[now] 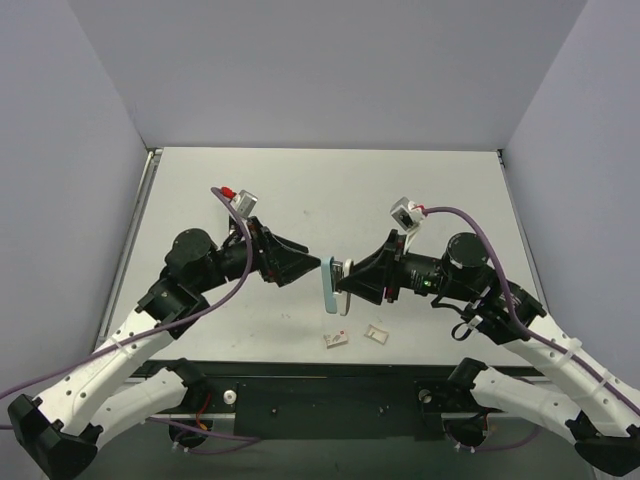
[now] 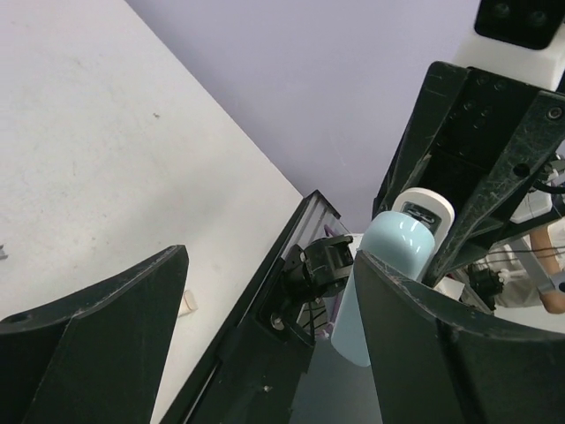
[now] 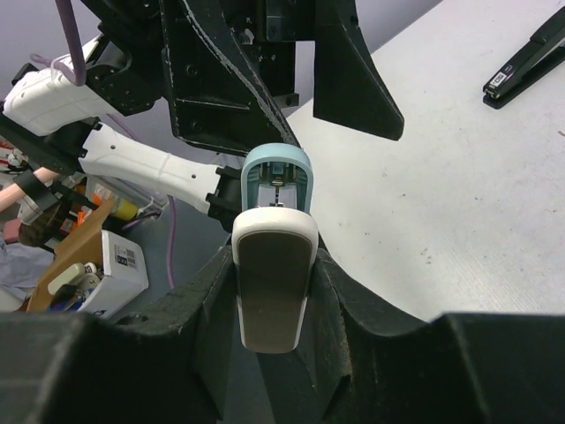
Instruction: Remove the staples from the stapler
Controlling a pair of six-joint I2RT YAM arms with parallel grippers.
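The small, slim light-blue plastic stapler hangs above the white desk at centre frame, pinched on end by the right tool, with the left tool spread wide just beside it, and since no staple strip can be made out, the unloading looks largely undone.

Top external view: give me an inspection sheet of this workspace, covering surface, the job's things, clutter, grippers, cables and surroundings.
Surface: white table, with a few dark specks.
Job's things: light-blue stapler held between the arms; black stapler lying on the table.
Clutter: small printed box and small open tray near the front edge.
Grippers: right gripper shut on the stapler; left gripper open, facing it.
Cables: purple cables run along both arms.
Surroundings: plain pale walls on three sides.
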